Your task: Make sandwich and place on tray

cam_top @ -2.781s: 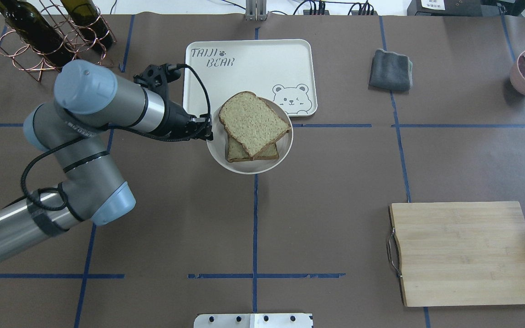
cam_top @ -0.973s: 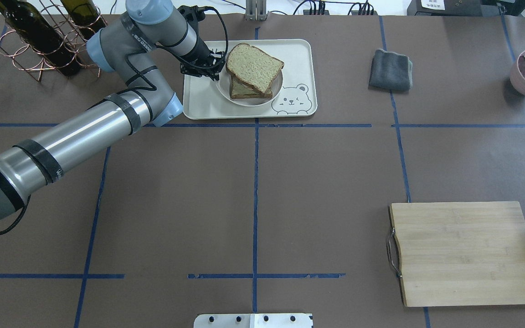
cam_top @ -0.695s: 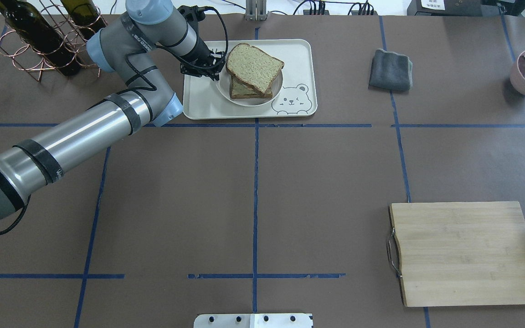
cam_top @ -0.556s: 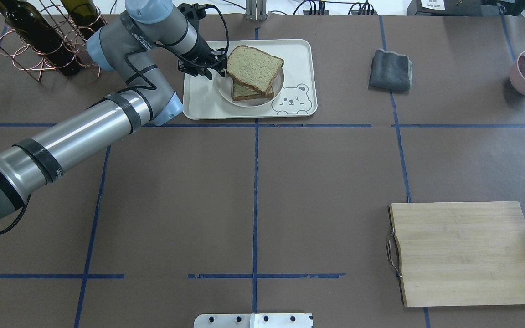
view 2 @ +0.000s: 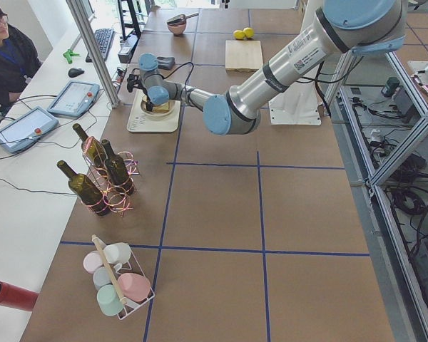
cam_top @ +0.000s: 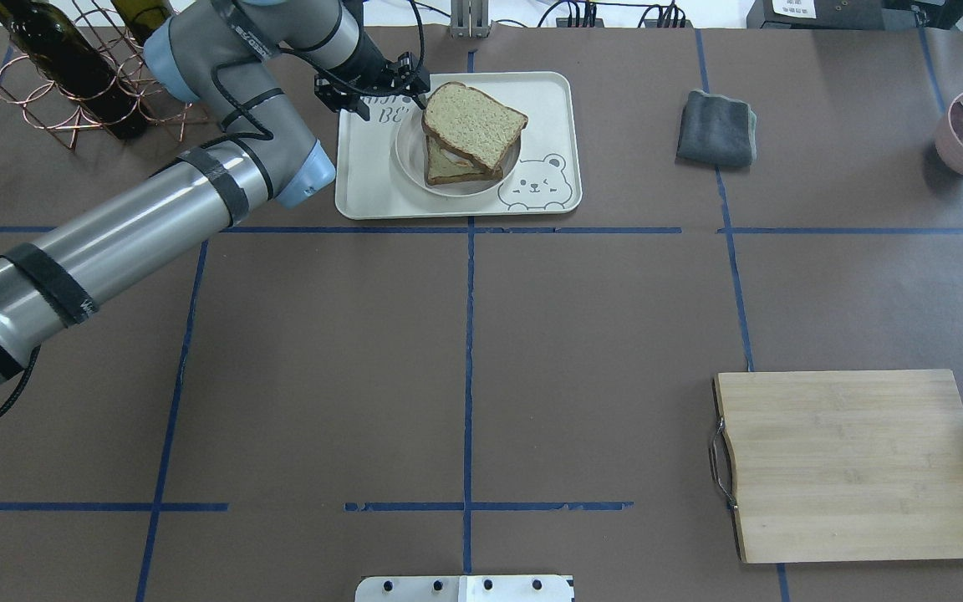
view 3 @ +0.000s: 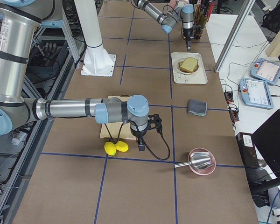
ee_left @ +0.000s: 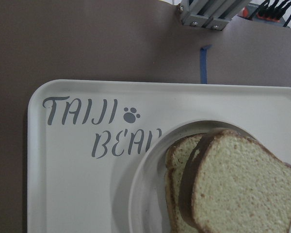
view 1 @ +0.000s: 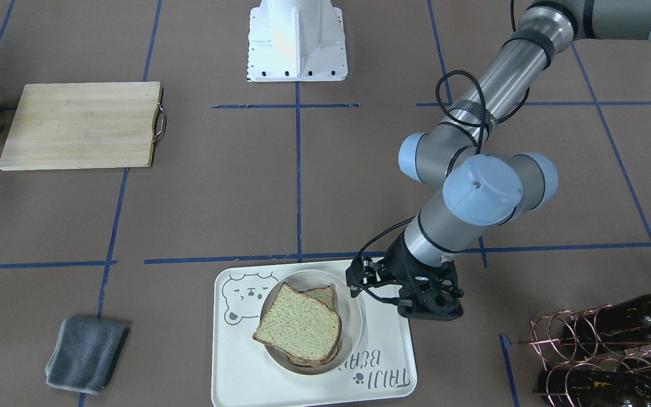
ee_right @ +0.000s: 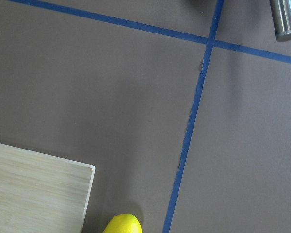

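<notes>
The sandwich (cam_top: 473, 127) is seen on a plate (cam_top: 409, 159) on the tray (cam_top: 364, 188) at upper centre, the left tool (cam_top: 379, 88) is held spread and empty beside it, and nothing can be told of the right tool (view 3: 141, 143).

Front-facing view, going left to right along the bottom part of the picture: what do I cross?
Grey cloth → sandwich on its plate → left pincer → wire rack of wine bottles.
</notes>
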`<state>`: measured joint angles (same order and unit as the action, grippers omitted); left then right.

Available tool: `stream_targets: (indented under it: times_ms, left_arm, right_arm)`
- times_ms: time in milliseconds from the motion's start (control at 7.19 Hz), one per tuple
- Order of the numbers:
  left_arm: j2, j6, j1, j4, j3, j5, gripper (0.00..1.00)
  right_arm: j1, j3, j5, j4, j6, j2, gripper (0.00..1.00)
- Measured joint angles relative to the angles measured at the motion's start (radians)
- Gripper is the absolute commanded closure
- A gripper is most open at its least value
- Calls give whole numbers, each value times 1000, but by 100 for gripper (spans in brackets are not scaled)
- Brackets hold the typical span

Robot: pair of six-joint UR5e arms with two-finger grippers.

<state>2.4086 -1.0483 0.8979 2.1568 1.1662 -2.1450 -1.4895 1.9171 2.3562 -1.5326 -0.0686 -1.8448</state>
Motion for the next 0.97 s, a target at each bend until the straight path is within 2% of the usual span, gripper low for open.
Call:
stream_targets:
  times_ms: [278, 556, 834, 973]
  left_arm:
    - [-225, 67, 7, -48, 295, -1, 0]
    - [-408, 196, 27, -142, 531, -2, 0]
    - [-613, 391, 97, -213, 700, -3, 0]
    - [-712, 530, 166, -224, 732, -14, 0]
  right_arm:
    - [0, 1, 0, 1, 20, 0, 0]
    - [0, 1, -3, 2, 21, 0, 0]
    - [0, 1, -5, 2, 21, -1, 0]
    - [0, 0, -6, 2, 20, -1, 0]
